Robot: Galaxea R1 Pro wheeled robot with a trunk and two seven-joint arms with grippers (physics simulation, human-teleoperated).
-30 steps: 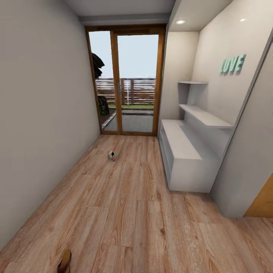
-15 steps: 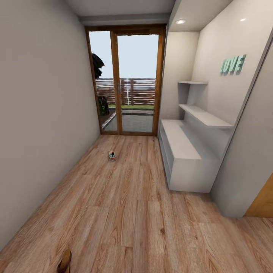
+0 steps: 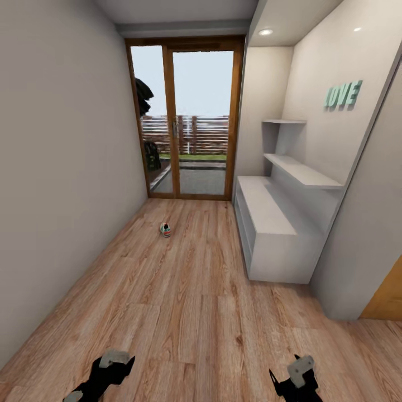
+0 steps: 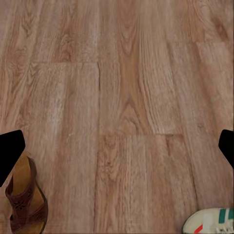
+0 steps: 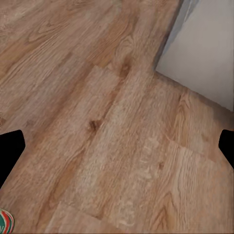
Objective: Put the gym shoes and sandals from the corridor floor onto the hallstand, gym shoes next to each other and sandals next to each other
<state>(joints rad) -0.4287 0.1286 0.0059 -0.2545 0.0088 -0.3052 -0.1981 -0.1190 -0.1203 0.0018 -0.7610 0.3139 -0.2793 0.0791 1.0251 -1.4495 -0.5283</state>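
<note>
One gym shoe [image 3: 165, 229], white with green and red, lies far down the corridor floor [image 3: 190, 301] towards the glass door. The hallstand [image 3: 268, 223] stands along the right wall, its bench and shelves bare. My left gripper [image 3: 114, 362] and right gripper [image 3: 296, 373] hang low at the near edge of the head view. In the left wrist view the left gripper [image 4: 117, 151] is open above bare planks, with a brown sandal [image 4: 23, 204] beside one finger and another gym shoe's toe [image 4: 212, 222] at the frame's edge. The right gripper [image 5: 117, 148] is open over the floor, a sliver of gym shoe [image 5: 5, 222] nearby.
A wood-framed glass door [image 3: 187, 117] closes the corridor's far end. A plain wall [image 3: 56, 167] runs along the left. A grey wall panel [image 3: 357, 251] juts out beside the hallstand, its foot [image 5: 204, 44] close to my right gripper. An orange door [image 3: 388, 298] lies at the right.
Both arms have come into the head view at its near edge. The left arm now covers the sandal that showed there before. The far gym shoe has not moved.
</note>
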